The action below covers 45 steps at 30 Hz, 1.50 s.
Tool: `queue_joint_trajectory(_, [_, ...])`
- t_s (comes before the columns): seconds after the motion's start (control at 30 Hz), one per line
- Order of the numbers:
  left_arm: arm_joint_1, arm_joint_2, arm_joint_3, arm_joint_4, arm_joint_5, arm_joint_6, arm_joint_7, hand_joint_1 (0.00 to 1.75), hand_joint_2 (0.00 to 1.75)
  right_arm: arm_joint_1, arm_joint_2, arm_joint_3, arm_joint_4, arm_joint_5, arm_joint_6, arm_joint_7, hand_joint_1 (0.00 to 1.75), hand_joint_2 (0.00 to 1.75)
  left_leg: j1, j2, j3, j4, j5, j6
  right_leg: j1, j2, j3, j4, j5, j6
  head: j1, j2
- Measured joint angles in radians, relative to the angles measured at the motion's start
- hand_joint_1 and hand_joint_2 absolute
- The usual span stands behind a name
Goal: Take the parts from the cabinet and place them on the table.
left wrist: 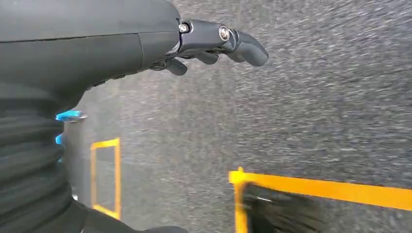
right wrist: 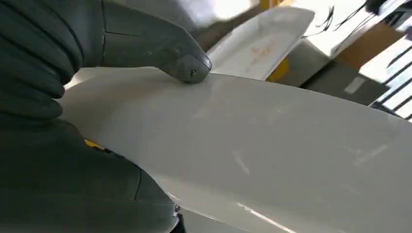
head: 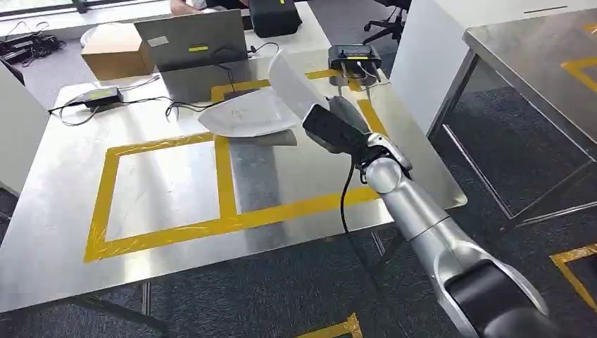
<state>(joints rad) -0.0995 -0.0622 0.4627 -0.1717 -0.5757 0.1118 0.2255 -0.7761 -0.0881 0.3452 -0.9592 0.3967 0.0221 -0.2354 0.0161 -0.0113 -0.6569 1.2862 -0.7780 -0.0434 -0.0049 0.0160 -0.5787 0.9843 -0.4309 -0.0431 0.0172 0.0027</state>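
A white part [head: 246,116] lay on the table [head: 63,211], across the far edge of the taped squares [head: 218,176]. To its right, the right hand [head: 338,130] held a second part [head: 292,81] above the table. Behind stood a laptop [head: 190,42]; a box [head: 116,49] sat left of it.

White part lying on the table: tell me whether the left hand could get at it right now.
Probably not. The left hand hangs over the carpet floor, away from the table, and the white part lies far across it, to the left of the right hand.
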Motion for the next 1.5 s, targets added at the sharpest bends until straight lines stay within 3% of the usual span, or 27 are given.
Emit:
queue_joint_trajectory(0.03, [0.003, 0.000, 0.000, 0.001, -0.002, -0.003, 0.001, 0.00, 1.75, -0.025, 0.002, 0.000, 0.042, 0.002, -0.002, -0.002, 1.75, 1.75, 0.000, 0.001, -0.018, -0.043, -0.002, 0.000, 0.000, 0.002, 0.022, 0.000, -0.017, 0.003, -0.001, 0.000])
queue_joint_trajectory(0.07, [0.003, 0.000, 0.000, 0.002, -0.004, -0.010, 0.000, 0.00, 1.75, -0.046, 0.008, 0.000, 0.077, 0.007, -0.005, 0.003, 1.75, 1.75, 0.000, 0.002, -0.029, -0.098, 0.057, 0.003, 0.000, 0.002, 0.041, 0.000, -0.033, 0.006, -0.001, 0.000])
queue_joint_trajectory(0.13, [0.007, 0.000, -0.001, 0.005, -0.015, -0.021, -0.006, 0.00, 1.75, -0.085, 0.018, 0.000, 0.166, 0.032, -0.009, 0.048, 1.75, 1.75, -0.001, 0.006, -0.047, -0.242, 0.357, 0.013, 0.005, 0.003, 0.064, 0.007, -0.068, 0.015, -0.002, 0.000])
queue_joint_trajectory(0.17, [0.004, 0.000, -0.001, 0.008, -0.020, -0.021, -0.008, 0.00, 1.75, -0.114, 0.026, 0.000, 0.233, 0.048, -0.008, 0.077, 0.00, 0.00, -0.003, 0.007, -0.056, -0.269, 0.422, 0.019, 0.009, 0.007, 0.069, 0.026, -0.089, 0.019, -0.004, 0.000])
queue_joint_trajectory(0.3, [-0.007, -0.003, -0.002, 0.005, -0.027, -0.011, 0.007, 0.00, 1.75, -0.211, 0.043, 0.002, 0.366, 0.075, -0.006, 0.100, 0.00, 0.00, 0.001, 0.006, -0.048, -0.246, 0.408, 0.044, 0.005, 0.002, 0.067, 0.042, -0.133, 0.044, -0.001, 0.000])
queue_joint_trajectory(0.37, [-0.014, -0.002, -0.002, 0.003, -0.026, -0.010, 0.011, 0.00, 1.75, -0.237, 0.054, 0.002, 0.426, 0.079, -0.009, 0.091, 0.00, 0.00, 0.002, 0.006, -0.034, -0.247, 0.393, 0.056, 0.005, -0.010, 0.016, 0.149, -0.177, 0.057, 0.000, 0.000])
queue_joint_trajectory(0.4, [-0.017, -0.002, -0.002, 0.003, -0.026, -0.010, 0.012, 0.00, 0.00, -0.241, 0.059, 0.002, 0.442, 0.079, -0.010, 0.092, 0.00, 0.00, 0.002, 0.006, -0.028, -0.247, 0.386, 0.059, 0.002, -0.010, -0.033, 0.229, -0.205, 0.062, 0.000, 0.000])
queue_joint_trajectory(0.47, [-0.019, -0.002, -0.002, 0.003, -0.017, -0.012, 0.012, 0.00, 0.00, -0.240, 0.063, 0.002, 0.479, 0.080, -0.010, 0.090, 0.00, 0.00, 0.002, 0.003, -0.016, -0.246, 0.372, 0.059, -0.002, -0.010, -0.135, 0.365, -0.236, 0.065, 0.000, 0.000])
queue_joint_trajectory(0.5, [-0.018, -0.002, -0.001, 0.003, -0.010, -0.018, 0.012, 0.00, 0.00, -0.239, 0.064, 0.002, 0.492, 0.082, -0.010, 0.088, 0.00, 0.00, 0.002, 0.002, -0.009, -0.245, 0.366, 0.058, -0.003, -0.010, -0.156, 0.371, -0.217, 0.065, 0.000, 0.000])
queue_joint_trajectory(0.53, [-0.016, -0.002, -0.001, 0.004, -0.005, -0.021, 0.014, 0.00, 0.00, -0.239, 0.064, 0.002, 0.499, 0.083, -0.010, 0.084, 0.00, 0.00, 0.002, 0.000, 0.000, -0.244, 0.358, 0.056, -0.003, -0.011, -0.157, 0.332, -0.167, 0.062, 0.000, 0.000])
queue_joint_trajectory(0.6, [-0.014, -0.003, -0.001, 0.004, -0.002, -0.044, 0.013, 0.00, 0.00, -0.243, 0.069, 0.002, 0.509, 0.087, -0.011, 0.066, 0.00, 0.00, 0.002, -0.001, 0.024, -0.244, 0.342, 0.050, -0.001, -0.011, -0.093, 0.141, -0.026, 0.051, 0.000, 0.000])
queue_joint_trajectory(0.63, [-0.014, -0.003, -0.001, 0.004, -0.002, -0.057, 0.011, 0.00, 0.00, -0.244, 0.071, 0.002, 0.516, 0.088, -0.013, 0.055, 0.00, 0.00, 0.002, -0.001, 0.029, -0.246, 0.338, 0.046, 0.002, -0.014, -0.068, 0.061, 0.008, 0.043, 0.000, 0.000])
queue_joint_trajectory(0.67, [-0.016, -0.003, -0.001, 0.004, -0.003, -0.061, 0.008, 0.00, 0.00, -0.248, 0.076, 0.002, 0.521, 0.088, -0.014, 0.047, 0.00, 0.00, -0.004, -0.003, 0.028, -0.241, 0.332, 0.038, 0.009, -0.013, -0.051, 0.041, -0.007, 0.039, -0.001, 0.000])
queue_joint_trajectory(0.77, [-0.014, -0.003, -0.001, 0.004, -0.016, -0.057, 0.011, 0.00, 0.00, -0.247, 0.090, 0.002, 0.525, 0.090, -0.020, 0.012, 0.00, 0.00, 0.000, -0.002, 0.031, -0.251, 0.339, 0.022, 0.011, -0.009, -0.056, 0.048, -0.004, 0.031, -0.001, 0.000])
queue_joint_trajectory(0.83, [-0.009, 0.000, -0.001, 0.004, -0.023, -0.061, 0.013, 0.00, 0.00, -0.249, 0.099, 0.002, 0.525, 0.088, -0.028, -0.016, 0.00, 0.00, -0.003, 0.000, 0.021, -0.234, 0.312, 0.013, -0.001, -0.011, -0.047, 0.027, 0.008, 0.014, -0.001, 0.000])
queue_joint_trajectory(0.93, [-0.007, 0.002, -0.001, 0.005, -0.022, -0.055, 0.013, 0.00, 0.00, -0.248, 0.115, 0.002, 0.523, 0.072, -0.032, -0.048, 0.00, 0.00, -0.002, 0.003, -0.061, -0.017, 0.193, 0.006, 0.000, -0.012, -0.049, 0.027, 0.009, 0.006, -0.003, 0.000])
queue_joint_trajectory(0.97, [-0.006, 0.003, -0.001, 0.005, -0.017, -0.050, 0.010, 0.00, 0.00, -0.243, 0.118, 0.002, 0.517, 0.063, -0.039, -0.066, 0.00, 0.00, -0.003, 0.003, -0.084, 0.043, 0.171, 0.004, 0.001, -0.012, -0.050, 0.028, 0.010, 0.006, -0.003, 0.000])
queue_joint_trajectory(1.0, [-0.003, 0.003, -0.001, 0.005, -0.014, -0.047, 0.005, 0.00, 0.00, -0.237, 0.119, 0.002, 0.502, 0.051, -0.048, -0.087, 0.00, 0.00, -0.002, 0.003, -0.085, 0.058, 0.176, 0.003, 0.001, -0.012, -0.051, 0.030, 0.010, 0.006, -0.003, 0.000])
queue_joint_trajectory(1.03, [0.001, 0.005, -0.001, 0.005, -0.013, -0.046, 0.001, 0.00, 0.00, -0.234, 0.121, 0.002, 0.485, 0.044, -0.051, -0.096, 0.00, 0.00, -0.002, 0.004, -0.061, 0.021, 0.201, 0.003, 0.000, -0.012, -0.054, 0.034, 0.011, 0.006, -0.003, 0.000])
queue_joint_trajectory(1.1, [0.002, 0.007, -0.001, 0.005, -0.011, -0.045, -0.002, 0.00, 0.00, -0.236, 0.126, 0.002, 0.456, 0.036, -0.053, -0.098, 0.00, 0.00, 0.000, 0.005, 0.035, -0.147, 0.275, 0.005, -0.002, -0.010, -0.062, 0.046, 0.011, 0.009, -0.003, 0.000])
queue_joint_trajectory(1.13, [0.002, 0.007, -0.001, 0.004, -0.011, -0.045, -0.003, 0.00, 0.00, -0.237, 0.127, 0.002, 0.445, 0.035, -0.053, -0.100, 0.00, 0.00, 0.001, 0.005, 0.075, -0.228, 0.280, 0.007, -0.002, -0.010, -0.065, 0.053, 0.010, 0.013, -0.003, 0.000])
queue_joint_trajectory(1.3, [0.014, 0.004, 0.002, 0.005, -0.002, -0.036, -0.023, 0.00, 0.00, -0.187, 0.120, 0.002, 0.292, -0.083, -0.054, -0.152, 0.00, 0.00, 0.000, 0.005, 0.068, -0.239, 0.302, 0.041, 0.005, -0.005, -0.079, 0.052, 0.030, 0.044, -0.003, 0.000])
queue_joint_trajectory(1.33, [0.016, 0.002, 0.003, 0.005, 0.000, -0.035, -0.027, 0.00, 0.00, -0.162, 0.115, 0.002, 0.240, -0.115, -0.051, -0.154, 0.00, 0.00, 0.002, 0.008, 0.065, -0.239, 0.308, 0.048, 0.002, -0.007, -0.084, 0.064, 0.007, 0.050, -0.003, 0.000])
queue_joint_trajectory(1.37, [0.018, 0.002, 0.005, 0.005, 0.003, -0.030, -0.033, 0.00, 0.00, -0.130, 0.108, 0.002, 0.159, -0.162, -0.046, -0.159, 0.00, 0.00, 0.003, 0.009, 0.056, -0.240, 0.315, 0.057, 0.002, -0.010, -0.099, 0.108, -0.042, 0.056, 0.002, 0.000])
queue_joint_trajectory(1.43, [0.024, -0.001, 0.014, 0.005, 0.007, -0.026, -0.039, 0.00, 0.00, -0.055, 0.089, -0.001, 0.003, -0.270, -0.028, -0.185, 0.00, 0.00, 0.003, 0.010, 0.037, -0.239, 0.329, 0.061, -0.002, -0.011, -0.149, 0.263, -0.146, 0.066, 0.002, 0.000])
queue_joint_trajectory(1.47, [0.028, -0.003, 0.018, 0.005, 0.007, -0.026, -0.038, 0.00, 0.00, -0.004, 0.077, -0.004, -0.068, -0.331, -0.008, -0.203, 0.00, 0.00, 0.003, 0.009, 0.028, -0.239, 0.335, 0.061, -0.002, -0.011, -0.166, 0.333, -0.179, 0.068, 0.002, 0.000])
queue_joint_trajectory(1.5, [0.032, -0.004, 0.021, 0.005, 0.007, -0.026, -0.035, 0.00, 0.00, 0.047, 0.065, -0.011, -0.142, -0.391, 0.014, -0.224, 0.00, 0.00, 0.003, 0.008, 0.020, -0.239, 0.341, 0.061, -0.002, -0.011, -0.165, 0.362, -0.184, 0.068, 0.002, 0.000])
